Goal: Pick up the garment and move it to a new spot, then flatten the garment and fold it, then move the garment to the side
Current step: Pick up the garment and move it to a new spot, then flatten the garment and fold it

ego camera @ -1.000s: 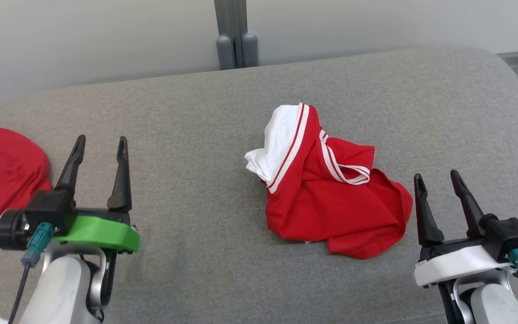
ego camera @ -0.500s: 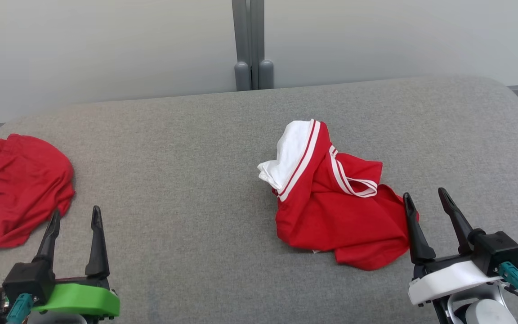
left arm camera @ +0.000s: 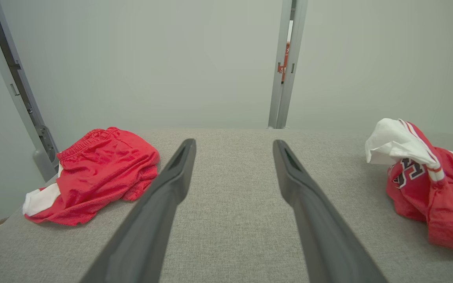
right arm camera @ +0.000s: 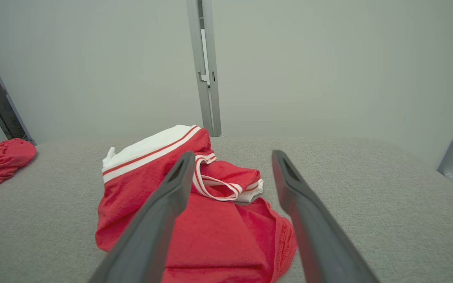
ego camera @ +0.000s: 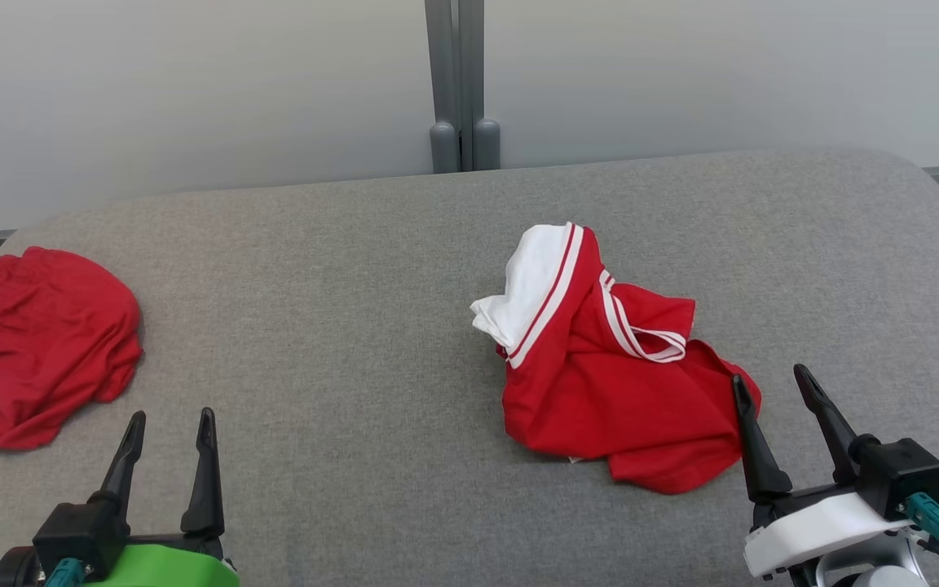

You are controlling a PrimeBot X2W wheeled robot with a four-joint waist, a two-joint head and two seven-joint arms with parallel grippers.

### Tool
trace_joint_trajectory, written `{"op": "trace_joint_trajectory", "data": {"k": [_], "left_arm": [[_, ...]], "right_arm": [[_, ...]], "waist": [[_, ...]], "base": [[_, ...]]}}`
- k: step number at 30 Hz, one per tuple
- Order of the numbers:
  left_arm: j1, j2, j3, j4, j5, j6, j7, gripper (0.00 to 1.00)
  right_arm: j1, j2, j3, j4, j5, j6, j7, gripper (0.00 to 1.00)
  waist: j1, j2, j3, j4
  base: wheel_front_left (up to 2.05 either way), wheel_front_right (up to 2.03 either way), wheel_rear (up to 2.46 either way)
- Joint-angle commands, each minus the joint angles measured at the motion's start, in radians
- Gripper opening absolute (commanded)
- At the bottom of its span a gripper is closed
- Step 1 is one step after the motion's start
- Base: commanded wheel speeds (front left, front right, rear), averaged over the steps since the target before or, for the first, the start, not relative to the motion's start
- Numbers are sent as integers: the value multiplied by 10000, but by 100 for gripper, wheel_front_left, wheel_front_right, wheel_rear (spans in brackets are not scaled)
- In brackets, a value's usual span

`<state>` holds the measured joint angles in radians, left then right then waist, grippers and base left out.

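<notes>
Red jersey (ego camera: pixel 616 391) lies crumpled on the grey cushion (ego camera: pixel 339 326), right of the cushion's middle, with the white-trimmed part bunched toward the far edge. Right gripper (ego camera: pixel 768 375) is at the cushion's near right, fingers spread, holding nothing. Its tips are by the jersey's hem, contact unclear. Left gripper (ego camera: pixel 172 416) is at the cushion's near left, spread and empty. Red shorts (ego camera: pixel 37 350) lie at the cushion's left end.

Left of the left gripper (ego camera: pixel 172 414), red shorts (ego camera: pixel 46 342) run off the head view's edge; folds partly hide lettering (left arm camera: pixel 406 173) on the jersey (left arm camera: pixel 442 204).
</notes>
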<state>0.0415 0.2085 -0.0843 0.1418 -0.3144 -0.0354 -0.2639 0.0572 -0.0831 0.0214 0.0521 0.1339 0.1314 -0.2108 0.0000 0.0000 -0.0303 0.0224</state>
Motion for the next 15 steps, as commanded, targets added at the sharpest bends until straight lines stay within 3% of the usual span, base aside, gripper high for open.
{"op": "trace_joint_trajectory", "data": {"k": [1,15], "left_arm": [[51,-15,17,59,64,-64,-9,100],[-228,-183,96,301,280,-220,-9,100]], "right_arm": [[129,-9,-37,-49,36,-14,39,100],[179,45,-146,-114,-38,-14,107,100]], "waist": [[0,0,2,9],[0,0,21,25]], "base": [[0,0,0],[0,0,0]]}}
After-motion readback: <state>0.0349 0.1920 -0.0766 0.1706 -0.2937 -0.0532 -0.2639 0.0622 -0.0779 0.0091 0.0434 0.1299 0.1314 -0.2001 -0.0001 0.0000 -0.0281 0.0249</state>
